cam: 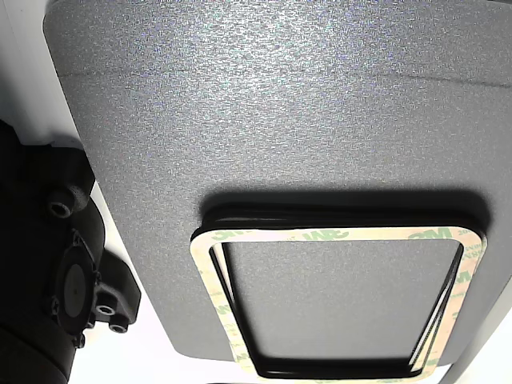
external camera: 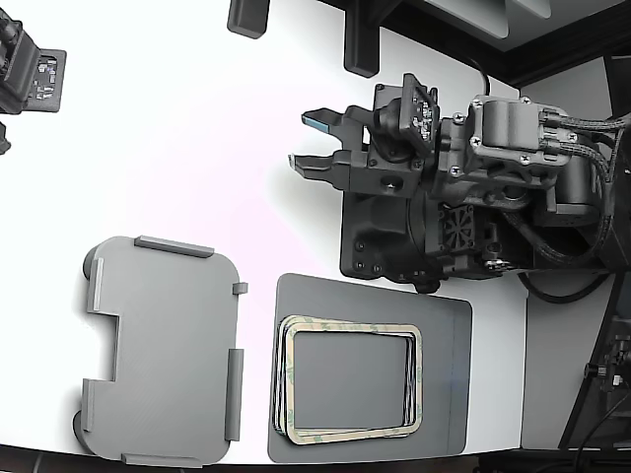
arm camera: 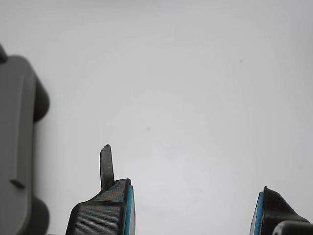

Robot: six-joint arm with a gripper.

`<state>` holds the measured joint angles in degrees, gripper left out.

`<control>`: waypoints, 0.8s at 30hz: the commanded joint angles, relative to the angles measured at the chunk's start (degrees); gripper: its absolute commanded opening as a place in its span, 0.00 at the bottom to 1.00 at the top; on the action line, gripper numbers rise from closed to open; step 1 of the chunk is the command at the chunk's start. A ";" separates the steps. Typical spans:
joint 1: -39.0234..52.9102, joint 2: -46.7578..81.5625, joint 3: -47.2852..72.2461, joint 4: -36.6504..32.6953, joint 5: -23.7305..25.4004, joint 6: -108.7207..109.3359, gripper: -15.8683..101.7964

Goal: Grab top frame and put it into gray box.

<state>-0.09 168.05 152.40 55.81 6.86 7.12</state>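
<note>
Open claw point(arm camera: 193, 210) over white table point(external camera: 197, 148), dark mat point(external camera: 444, 325)

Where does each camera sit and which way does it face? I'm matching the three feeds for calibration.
Exterior view: overhead, looking down on the table; shows the arm, open gripper, gray box, frame stack on the mat.
Wrist view: behind the fingers, facing bare table; box edge visible.
Other view: low, close over the mat and top frame; dark hardware alongside.
Shared: exterior and other views show the frames.
</note>
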 commanded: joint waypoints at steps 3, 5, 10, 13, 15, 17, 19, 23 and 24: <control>-0.88 1.23 -1.32 -0.18 1.23 1.05 0.98; -0.88 1.23 -1.32 0.09 2.02 1.58 0.98; -0.88 1.23 -1.32 -0.18 2.11 1.23 0.98; -0.88 0.79 -2.11 -0.35 1.49 0.62 0.98; -0.88 -1.67 -4.75 -0.35 0.70 0.09 0.98; -0.70 -5.63 -8.79 0.53 -0.09 -0.35 0.98; 0.18 -10.20 -13.10 1.41 -0.70 -2.11 0.98; 3.16 -21.01 -25.84 9.23 -1.32 -14.50 0.98; 4.48 -23.47 -29.53 11.69 -0.88 -17.75 0.97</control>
<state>3.34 150.73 134.30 62.93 5.36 -2.02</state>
